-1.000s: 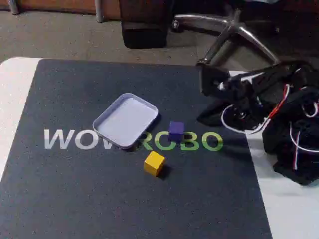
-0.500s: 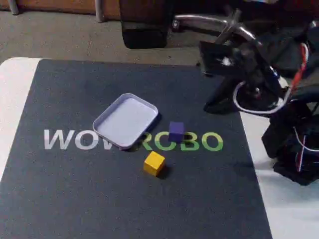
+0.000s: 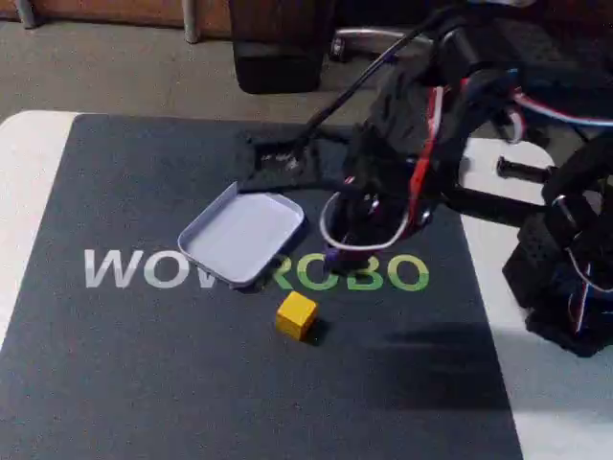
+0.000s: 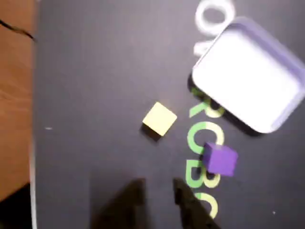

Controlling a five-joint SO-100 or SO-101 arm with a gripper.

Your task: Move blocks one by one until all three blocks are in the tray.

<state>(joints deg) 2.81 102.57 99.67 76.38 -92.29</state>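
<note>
Two small cubes on dark mat: bright yellow block (image 4: 159, 119), apart from pale lavender shallow rectangular tray (image 4: 281, 71); purple block (image 4: 220, 159), just beside tray's edge. Both outside tray. Black two-finger gripper (image 4: 157, 191), fingers spread, holding nothing, over open mat near purple block.

Mat (image 3: 172, 383): dark grey, covering most of the table, printed "WOWROBO" with pale grey letters (image 3: 124, 268) at left and green letters (image 3: 402, 275) at right in the fixed view; green letters (image 4: 198, 143) also in the wrist view. Table (image 3: 24, 182): white, bare at the mat's left edge and near right corner. Floor (image 3: 105, 72): grey-brown, beyond the table. Chair base (image 3: 369, 38): chrome spokes, top of the fixed view. Dark box-like item (image 3: 278, 48): on the floor, left of the chair base. Wooden surface (image 4: 14, 95): brown, left edge of the wrist view.
</note>
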